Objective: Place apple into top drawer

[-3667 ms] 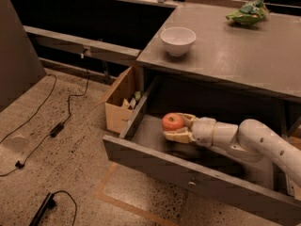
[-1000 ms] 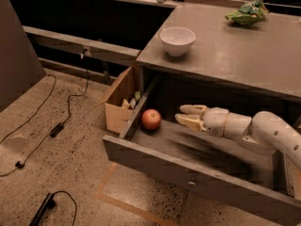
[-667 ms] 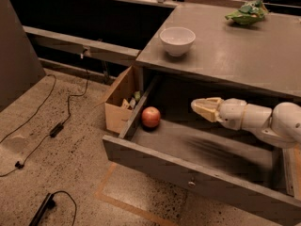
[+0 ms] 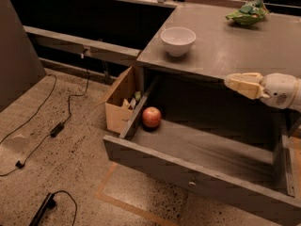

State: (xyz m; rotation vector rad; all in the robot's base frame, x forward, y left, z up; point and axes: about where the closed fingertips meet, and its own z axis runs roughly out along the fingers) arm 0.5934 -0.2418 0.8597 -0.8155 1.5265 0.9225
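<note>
Inside top drawer [image 4: 212, 150], apple [image 4: 151, 117] by side wall, end effector [image 4: 229, 82] above, narrow, speckled floor [image 4: 70, 173]

Apple [image 4: 151, 117] sits in the open drawer [image 4: 155, 161] — under the worktop's [image 4: 221, 44] front-left corner; closed tool [image 4: 229, 83] hovers at the front edge.

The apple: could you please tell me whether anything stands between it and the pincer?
Nothing visible does. The apple lies in the top drawer by the left side wall; the pincer hangs up to its right, over the drawer, with only open space between them.
</note>
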